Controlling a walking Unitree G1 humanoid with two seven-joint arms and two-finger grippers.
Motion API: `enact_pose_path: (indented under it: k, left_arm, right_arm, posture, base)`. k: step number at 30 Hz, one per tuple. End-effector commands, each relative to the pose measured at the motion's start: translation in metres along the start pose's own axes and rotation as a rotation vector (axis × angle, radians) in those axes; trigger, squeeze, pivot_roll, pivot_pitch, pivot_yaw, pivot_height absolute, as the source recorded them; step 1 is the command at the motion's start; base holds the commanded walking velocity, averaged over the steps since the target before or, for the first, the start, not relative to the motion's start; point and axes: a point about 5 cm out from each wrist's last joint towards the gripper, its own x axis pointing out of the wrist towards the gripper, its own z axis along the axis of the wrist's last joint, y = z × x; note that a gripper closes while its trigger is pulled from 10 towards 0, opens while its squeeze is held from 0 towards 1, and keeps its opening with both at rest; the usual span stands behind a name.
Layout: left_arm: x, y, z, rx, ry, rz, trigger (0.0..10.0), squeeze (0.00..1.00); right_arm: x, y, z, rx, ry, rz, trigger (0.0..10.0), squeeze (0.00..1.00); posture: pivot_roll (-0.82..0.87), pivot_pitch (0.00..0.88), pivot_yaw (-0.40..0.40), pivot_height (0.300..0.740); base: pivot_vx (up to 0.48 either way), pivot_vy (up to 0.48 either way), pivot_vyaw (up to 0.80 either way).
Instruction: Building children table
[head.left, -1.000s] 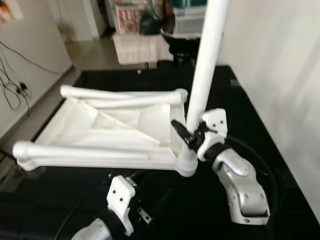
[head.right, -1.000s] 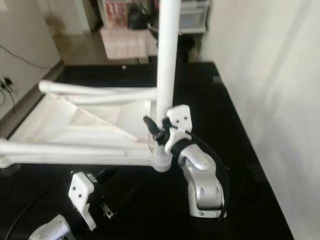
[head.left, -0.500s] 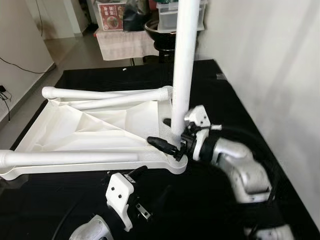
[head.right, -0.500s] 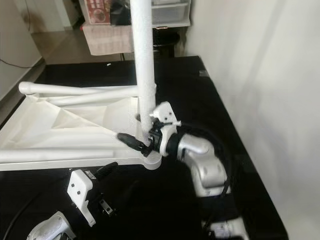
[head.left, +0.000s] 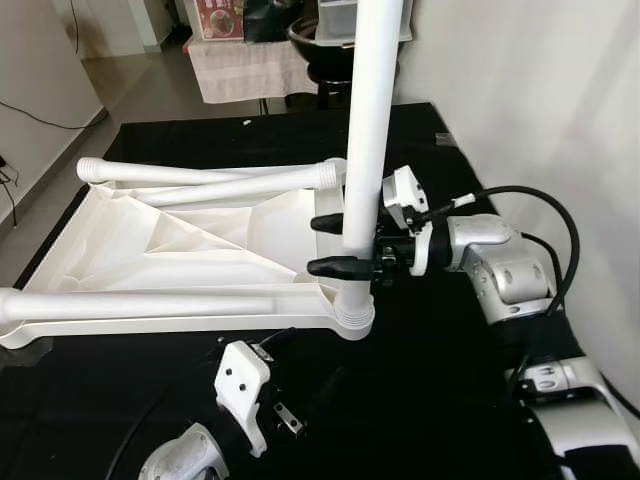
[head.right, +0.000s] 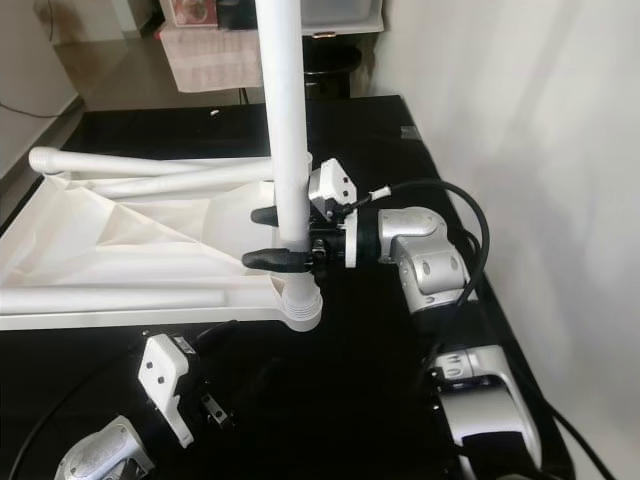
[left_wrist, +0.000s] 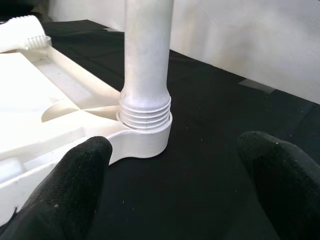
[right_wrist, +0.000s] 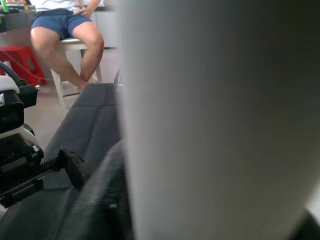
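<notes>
Table top (head.left: 180, 240) lies upside down on a black mat (head.left: 440, 400), with one white leg (head.left: 370, 120) standing upright in its near right corner socket. Right gripper (head.left: 335, 245) clamps that leg from the right just above the socket; left gripper (left_wrist: 175, 185), fingers apart, waits in front of the socket.

You had nothing legible to go on here: no word, label, brand or number could be read on anything in these views. The red-and-white printed box (head.left: 222, 16) at the far end of the room (past the black mat) carried some graphics, but they were too small and blurred for you to make out a single letter.
</notes>
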Motion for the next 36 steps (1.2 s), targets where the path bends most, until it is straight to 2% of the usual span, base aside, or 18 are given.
enact_pose_path:
  k: [1,6,11,13,14,15,16,18,19,20,25,26,27,28,29,30,32,36]
  left_arm:
    - [-0.002,-0.001,-0.003,-0.002,0.018,0.008,10.0,0.00]
    - [-0.002,-0.001,-0.003,-0.005,0.014,0.010,10.0,0.00]
    - [-0.003,-0.001,-0.002,-0.009,0.014,0.003,10.0,0.00]
    - [-0.004,0.000,-0.001,-0.009,0.015,0.002,10.0,0.00]
    - [-0.005,0.001,-0.001,-0.009,0.015,0.002,10.0,0.00]
    - [-0.005,0.001,-0.001,-0.009,0.015,0.002,10.0,0.00]
    - [-0.005,0.001,0.000,-0.009,0.014,0.002,10.0,0.00]
    - [-0.005,0.001,0.000,-0.009,0.014,0.002,10.0,0.00]
    - [-0.005,0.002,0.000,-0.009,0.015,0.002,10.0,0.00]
    - [-0.005,0.003,-0.001,-0.009,0.016,0.000,10.0,0.00]
    - [-0.003,0.006,-0.002,-0.012,0.018,-0.003,10.0,0.00]
    - [-0.003,0.007,-0.002,-0.010,0.018,0.000,10.0,0.00]
    - [-0.003,0.008,-0.002,-0.006,0.016,0.010,10.0,0.00]
    - [-0.003,0.009,-0.003,-0.002,0.012,0.025,10.0,0.00]
    - [-0.003,0.009,-0.003,-0.002,0.012,0.025,10.0,0.00]
    - [-0.003,0.009,-0.003,0.000,0.011,0.028,10.0,0.00]
    - [-0.003,0.009,-0.003,0.000,0.011,0.028,10.0,0.00]
    - [-0.002,0.009,-0.003,0.002,0.010,0.029,10.0,0.00]
  right_arm:
    - [0.006,0.004,0.003,-0.010,-0.010,0.070,0.0,0.00]
    - [-0.006,0.007,-0.004,-0.011,0.009,0.091,0.0,0.00]
    - [-0.013,0.011,-0.010,-0.006,0.002,-0.044,0.0,0.00]
    - [0.001,0.014,-0.027,0.068,0.005,-0.380,0.0,0.00]
    - [0.005,0.023,-0.050,0.168,0.044,-0.747,0.0,0.00]
    - [0.005,0.023,-0.050,0.168,0.044,-0.747,0.0,0.00]
    - [0.009,0.046,-0.069,0.251,0.096,-0.891,0.0,0.00]
    - [0.009,0.046,-0.069,0.251,0.096,-0.891,0.0,0.00]
    - [0.015,0.065,-0.079,0.271,0.122,-0.955,0.0,0.00]
    - [0.020,0.074,-0.082,0.284,0.129,-0.943,0.0,0.00]
    - [0.029,0.070,-0.076,0.251,0.116,-0.874,0.0,0.00]
    - [0.032,0.065,-0.073,0.243,0.112,-0.847,1.8,0.00]
    - [0.037,0.062,-0.068,0.253,0.080,-0.811,10.0,0.00]
    - [0.044,0.059,-0.060,0.267,0.028,-0.725,10.0,0.38]
    - [0.044,0.059,-0.060,0.267,0.028,-0.725,10.0,0.38]
    - [0.047,0.058,-0.056,0.276,0.001,-0.671,10.0,1.00]
    - [0.047,0.058,-0.056,0.276,0.001,-0.671,10.0,1.00]
    - [0.053,0.058,-0.045,0.280,-0.055,-0.525,10.0,1.00]
  posture:
    - [0.06,0.092,-0.011,0.740]
    - [0.05,0.096,-0.006,0.740]
    - [0.03,0.103,-0.005,0.740]
    - [0.03,0.110,-0.005,0.740]
    - [0.02,0.116,-0.005,0.740]
    - [0.02,0.116,-0.005,0.740]
    - [0.02,0.118,-0.001,0.740]
    - [0.02,0.118,-0.001,0.740]
    - [0.01,0.119,0.013,0.740]
    - [0.00,0.104,0.020,0.740]
    - [0.00,0.098,0.012,0.740]
    - [0.01,0.089,0.008,0.740]
    - [0.01,0.085,0.008,0.740]
    - [0.01,0.081,0.003,0.740]
    - [0.01,0.081,0.003,0.740]
    - [0.01,0.080,0.001,0.740]
    - [0.01,0.080,0.001,0.740]
    - [0.02,0.074,-0.004,0.740]
  base:
    - [0.000,0.000,0.00]
    - [0.000,0.000,0.00]
    - [0.000,0.000,0.00]
    - [0.000,0.000,0.00]
    - [0.000,0.000,0.00]
    - [0.000,0.000,0.00]
    - [0.000,0.000,0.00]
    - [0.000,0.000,0.00]
    - [0.000,0.000,0.00]
    - [0.000,0.000,0.00]
    - [0.000,0.000,0.00]
    - [0.000,0.000,0.00]
    - [0.000,0.000,0.00]
    - [0.000,0.000,0.00]
    - [0.000,0.000,0.00]
    - [0.000,0.000,0.00]
    - [0.000,0.000,0.00]
    - [0.000,0.000,0.00]
